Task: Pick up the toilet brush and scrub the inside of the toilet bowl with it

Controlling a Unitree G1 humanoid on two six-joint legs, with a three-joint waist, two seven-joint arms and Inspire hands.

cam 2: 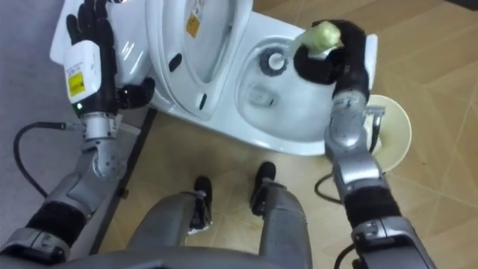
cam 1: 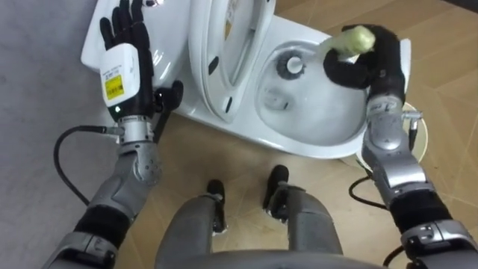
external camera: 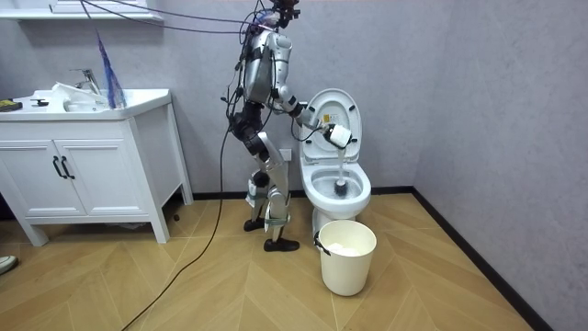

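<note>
As the robot stands at the toilet (external camera: 356, 198), right hand (cam 1: 376, 66) grips the brush (cam 1: 349, 42) over the bowl (cam 1: 310, 119); left hand (cam 1: 127, 54) hovers straight-fingered, empty.

Count of things around the toilet: mostly ones, a few pairs.

There is one toilet (external camera: 336, 195) with one raised lid (external camera: 335, 108), one brush (external camera: 341, 177), one pale bucket (external camera: 347, 268) on the floor, and one white cabinet (external camera: 84, 120) whose surface carries one tap (external camera: 88, 79). The cabinet has two doors, a left door (external camera: 32, 181) and a right door (external camera: 103, 176), each with one dark handle, making two handles. The robot has two hands: one left hand (cam 1: 127, 54) and one right hand (cam 1: 367, 66). The small items beside the tap are too small to count.
</note>
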